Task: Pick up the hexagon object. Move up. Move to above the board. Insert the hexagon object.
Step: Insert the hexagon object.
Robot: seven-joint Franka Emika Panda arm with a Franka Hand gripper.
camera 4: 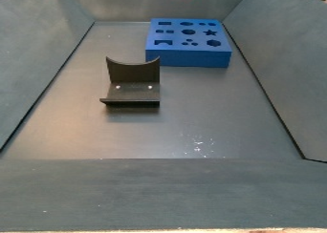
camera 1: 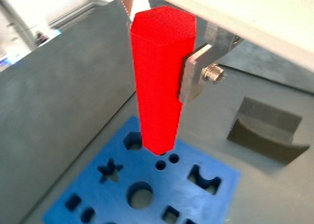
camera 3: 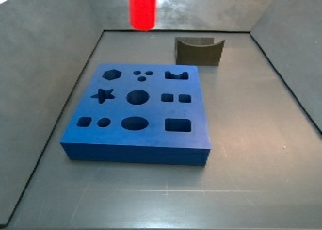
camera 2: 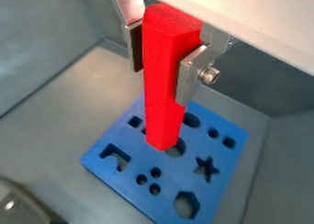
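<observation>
Tool clamped on red hexagon rod, hanging upright above blue board. Move-over step in hand; next needs alignment with hexagon hole, then descent.

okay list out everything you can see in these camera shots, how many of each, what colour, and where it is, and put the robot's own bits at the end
hexagon object: one, bright red, upright between the pincer fingers, hanging above the board; only its lower end shows at the top edge in both side views.
board: one, blue, flat on the grey floor, with a star, circles, squares and other shaped holes.
curved block: one, dark olive, on the floor beside the board, apart from it.
bin floor and walls: grey, around everything.
pincer: one, silver finger plates with dark pads, shut on the hexagon object's upper part, above the board; shown in both wrist views.
</observation>
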